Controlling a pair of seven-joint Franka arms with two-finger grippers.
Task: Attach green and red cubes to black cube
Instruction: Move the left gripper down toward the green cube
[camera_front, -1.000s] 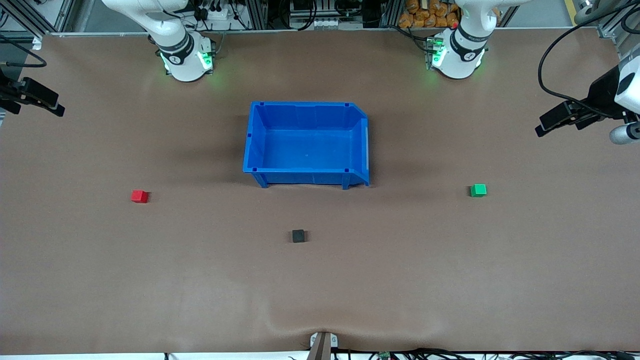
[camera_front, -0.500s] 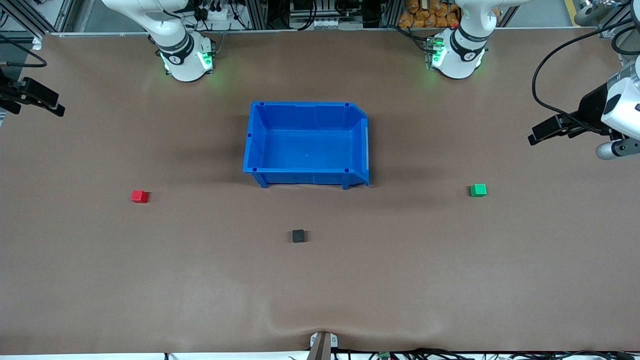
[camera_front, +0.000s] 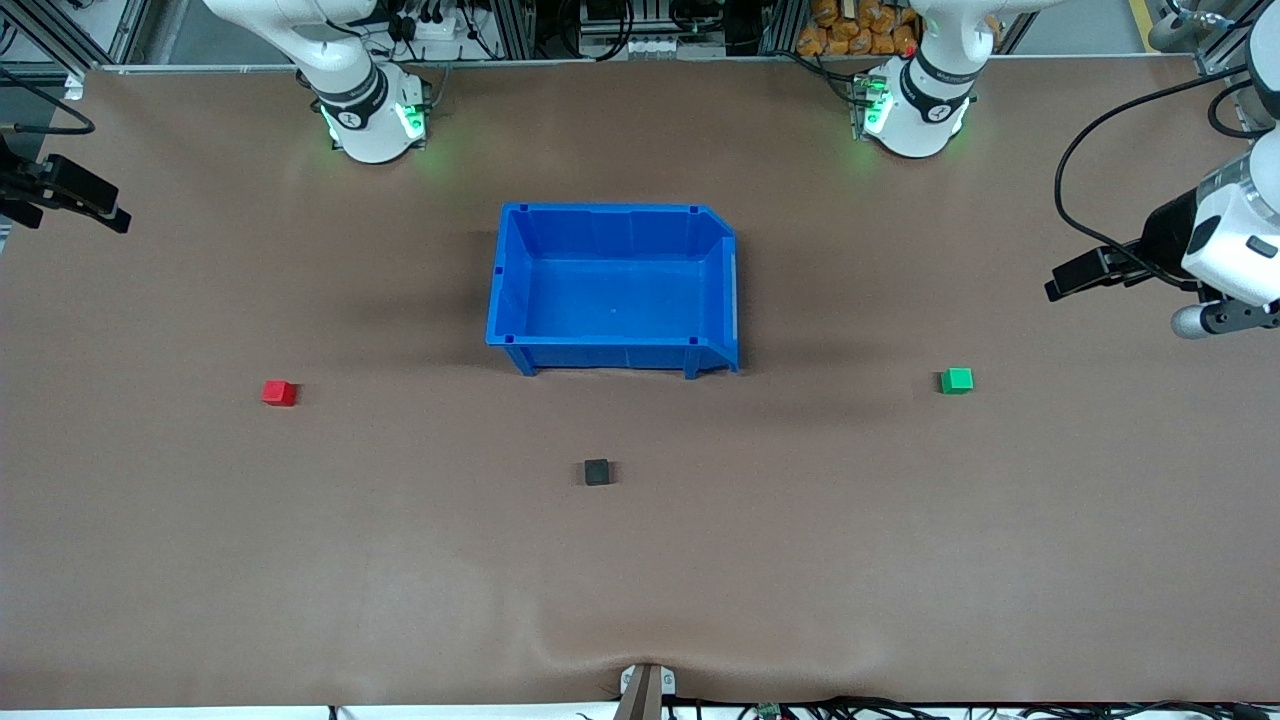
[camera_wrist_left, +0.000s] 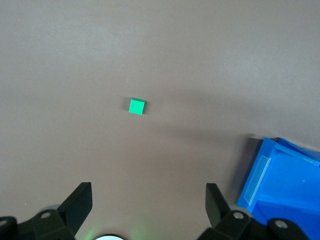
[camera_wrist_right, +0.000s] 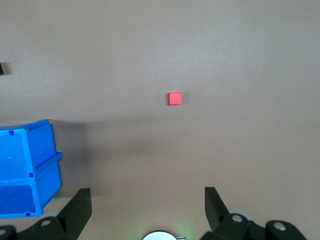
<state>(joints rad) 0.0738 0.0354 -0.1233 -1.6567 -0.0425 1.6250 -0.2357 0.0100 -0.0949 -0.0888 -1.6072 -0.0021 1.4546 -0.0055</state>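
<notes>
Black cube (camera_front: 597, 472) sits alone on the brown counter (camera_front: 400, 560), nearer to the front camera than the blue bin (camera_front: 612, 354) and touching nothing. Red cube (camera_front: 279, 392) lies well apart from it toward the right arm's end of the counter, and green cube (camera_front: 956, 380) lies well apart toward the left arm's end; both are a little farther from the front camera than the black one. All three stand separate, none joined to another. The bin stands open-topped in the middle of the counter with nothing visible inside it.

Left hand (camera_front: 1062, 284) hangs in the air over the counter's edge at the left arm's end, above bare surface and short of the green cube; its wrist view shows the fingers (camera_wrist_left: 80, 202) spread wide with the green cube (camera_wrist_left: 136, 106) between them farther off, nothing gripped. Right hand (camera_front: 105, 212) hangs over the counter's edge at the right arm's end, fingers (camera_wrist_right: 79, 207) likewise spread wide and holding nothing, the red cube (camera_wrist_right: 175, 98) lying on the counter well ahead of it.
</notes>
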